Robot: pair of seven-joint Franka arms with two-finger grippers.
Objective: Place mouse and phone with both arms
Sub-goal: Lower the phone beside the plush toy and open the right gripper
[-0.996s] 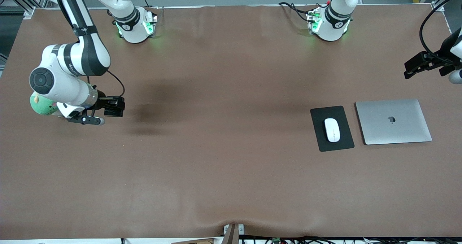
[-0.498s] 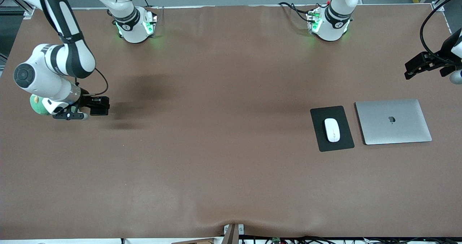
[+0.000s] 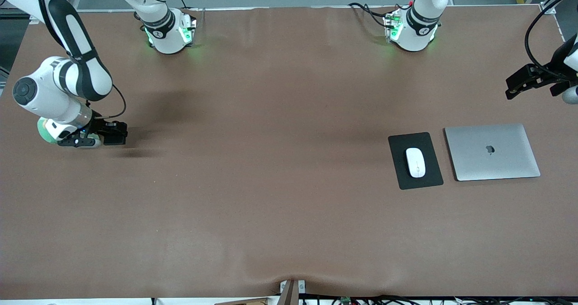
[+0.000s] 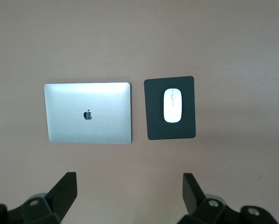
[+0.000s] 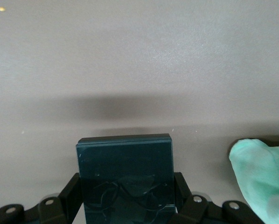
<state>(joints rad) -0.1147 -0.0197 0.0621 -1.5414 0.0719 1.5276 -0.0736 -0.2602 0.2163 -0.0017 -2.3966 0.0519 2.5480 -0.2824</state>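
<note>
One phone (image 3: pixel 115 132), long axis level, clamped in right gripper (image 3: pixel 108 136) above table (image 3: pixel 271 205); left gripper (image 3: pixel 519 83) wide open, empty, waiting.

A plain brown table (image 3: pixel 280 196) carried a glossy white mouse (image 3: pixel 415 162) with a thin grey line, on a matte black mouse pad (image 3: pixel 429 172). Beside it lay a silver laptop (image 3: pixel 510 160) bearing a dark apple logo. The white arms wore black bands, their bases lit green. The black right gripper (image 5: pixel 125 193) clasped a black phone (image 5: pixel 125 168) with a dark teal sheen, near a mint-green soft object (image 5: pixel 263 175). The left gripper (image 4: pixel 130 196) was black.
</note>
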